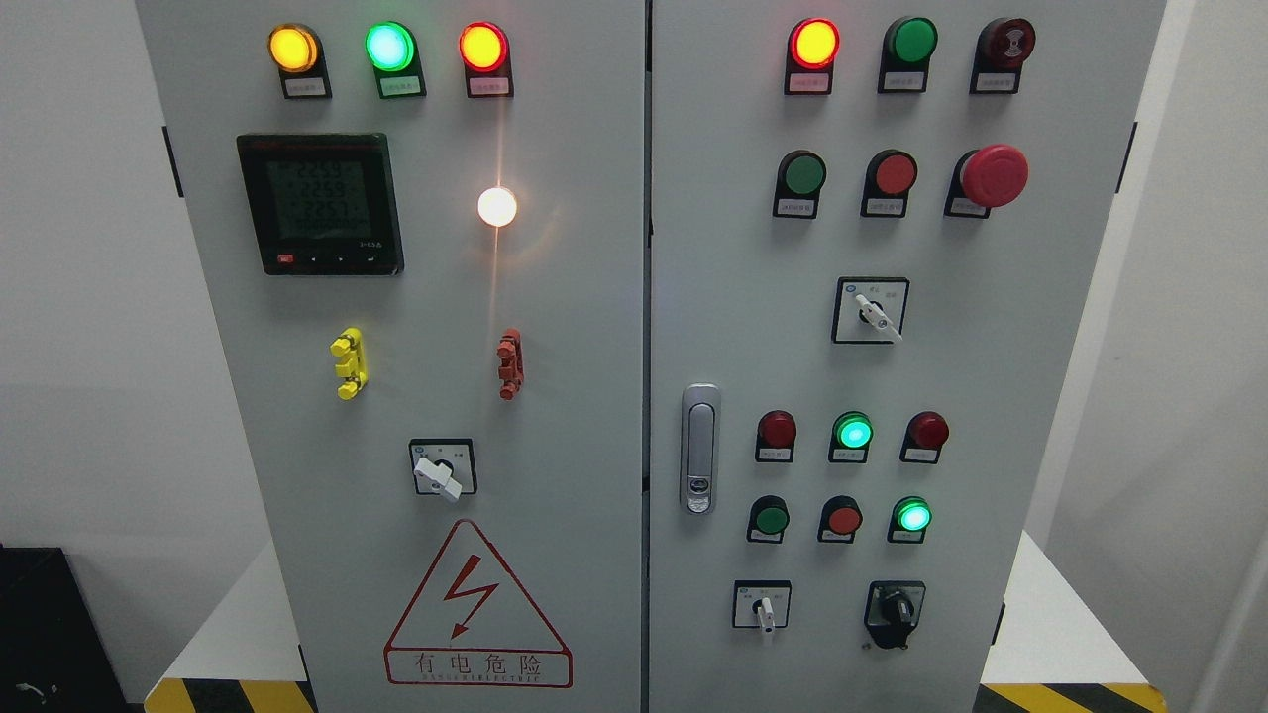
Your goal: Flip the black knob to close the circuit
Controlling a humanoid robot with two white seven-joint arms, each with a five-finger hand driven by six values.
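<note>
A grey electrical cabinet (594,327) with two doors fills the head view. The black knob (896,612) sits on a black plate at the lower right of the right door, its handle tilted slightly up to the left. To its left is a white-handled selector switch (763,606) pointing down. Neither of my hands nor any arm shows in the picture.
The right door also carries lit and unlit pilot lamps, push buttons, a red mushroom stop button (994,175), another white selector (872,311) and a metal door latch (699,449). The left door holds a meter display (320,203), a white selector (442,469) and a red warning triangle (477,606).
</note>
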